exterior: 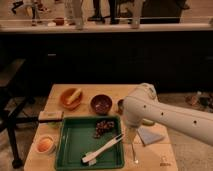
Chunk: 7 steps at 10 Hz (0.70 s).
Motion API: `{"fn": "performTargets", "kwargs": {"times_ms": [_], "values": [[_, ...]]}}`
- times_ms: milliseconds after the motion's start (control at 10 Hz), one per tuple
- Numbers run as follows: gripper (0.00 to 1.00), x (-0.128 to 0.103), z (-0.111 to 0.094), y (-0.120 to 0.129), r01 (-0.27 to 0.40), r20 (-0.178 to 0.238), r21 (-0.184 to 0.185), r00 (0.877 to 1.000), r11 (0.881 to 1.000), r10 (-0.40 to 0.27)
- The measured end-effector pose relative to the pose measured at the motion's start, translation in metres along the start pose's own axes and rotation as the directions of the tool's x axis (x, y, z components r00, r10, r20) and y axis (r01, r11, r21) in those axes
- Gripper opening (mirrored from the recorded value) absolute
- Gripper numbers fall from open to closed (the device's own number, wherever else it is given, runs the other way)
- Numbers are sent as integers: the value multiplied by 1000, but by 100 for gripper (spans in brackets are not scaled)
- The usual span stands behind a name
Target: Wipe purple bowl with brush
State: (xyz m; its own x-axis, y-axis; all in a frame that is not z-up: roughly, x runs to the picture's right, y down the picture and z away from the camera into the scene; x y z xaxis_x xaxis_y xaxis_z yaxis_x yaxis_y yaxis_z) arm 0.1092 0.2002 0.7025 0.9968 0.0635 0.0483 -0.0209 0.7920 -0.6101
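No word, label or number can be read anywhere; a small dark mark (163,162) on the table (152,152) near its front right corner is too blurred to make out. The gripper (130,139) hangs at the right edge of the green tray (75,142)
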Motion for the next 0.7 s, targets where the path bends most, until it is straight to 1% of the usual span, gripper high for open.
{"fn": "performTargets", "kwargs": {"times_ms": [200, 400, 600, 700], "values": [[80, -9, 4, 10, -58, 3, 7, 998, 998, 58], [80, -26, 7, 18, -69, 10, 16, 998, 997, 69], [80, -47, 12, 24, -41, 24, 17, 999, 999, 41], [80, -58, 13, 26, -9, 40, 16, 999, 1000, 8]]}}
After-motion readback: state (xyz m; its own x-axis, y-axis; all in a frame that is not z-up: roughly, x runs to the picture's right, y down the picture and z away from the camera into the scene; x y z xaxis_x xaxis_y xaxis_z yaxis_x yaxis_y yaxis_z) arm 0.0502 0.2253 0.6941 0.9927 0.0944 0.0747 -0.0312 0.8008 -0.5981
